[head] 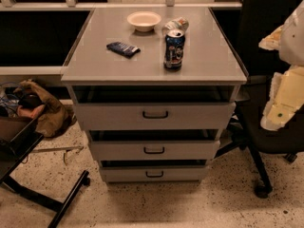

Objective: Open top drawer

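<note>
top drawer [109,117] sits right under the top of the grey bench [95,63], the uppermost and widest of three stacked fronts, facing the near side. its small dark handle [155,114] is at the centre of the front, and the handle's long axis runs left to right, level with the floor. the front looks flush with the frame, so i judge the drawer not yet pulled out.

the gripper [274,118] shows as a pale shape at the right edge of the scene, in front of the black chair [266,141]. whether it is open or shut i cannot tell.

the relation that matters: the handle lies well to the left of the gripper, at roughly the same height in the view, with the right corner of the bench between them. by my reading the arm must first travel left along the front until it faces the handle, close across the bar from above and below, then draw straight toward the near side.

the two lower drawers carry similar handles directly beneath, so height is the thing to get right. a can [174,50] and bowl [144,20] on top could shake if the pull is sharp.
</note>
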